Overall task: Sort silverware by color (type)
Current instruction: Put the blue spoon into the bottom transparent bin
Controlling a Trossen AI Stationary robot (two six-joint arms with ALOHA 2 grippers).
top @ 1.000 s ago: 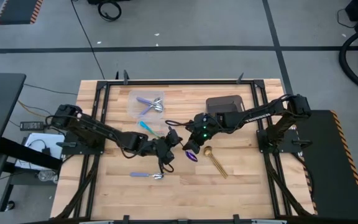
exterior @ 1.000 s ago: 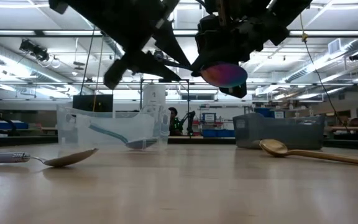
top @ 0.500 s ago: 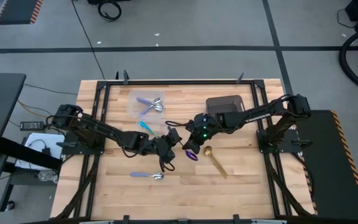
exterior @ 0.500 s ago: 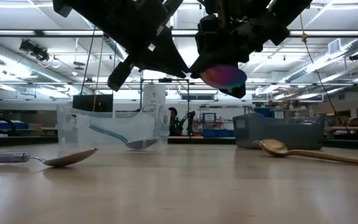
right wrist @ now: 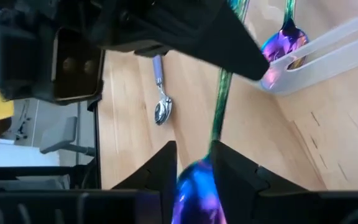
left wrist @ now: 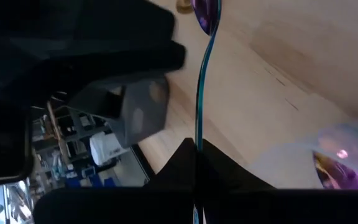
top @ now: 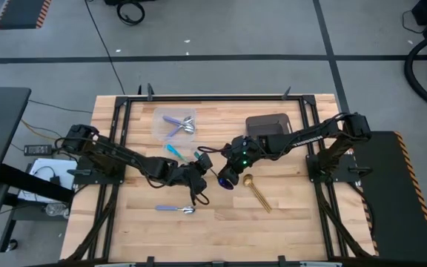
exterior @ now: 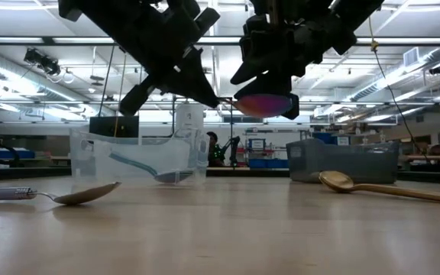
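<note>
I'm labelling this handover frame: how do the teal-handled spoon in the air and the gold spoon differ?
The teal-handled spoon hangs above the table, held between both arms; the gold spoon lies flat on the wood. The teal-handled spoon has an iridescent purple bowl; the gold spoon is one colour throughout. The left gripper pinches the teal handle; nothing touches the gold spoon. Both are slim spoons.

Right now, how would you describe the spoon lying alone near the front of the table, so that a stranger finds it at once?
Start from the wooden table and find the left arm across its left half. Just in front of that arm's pincer, flat on the bare wood, lies the lavender-handled spoon. Unlike the gold spoon to its right, it has a silver bowl.
</note>
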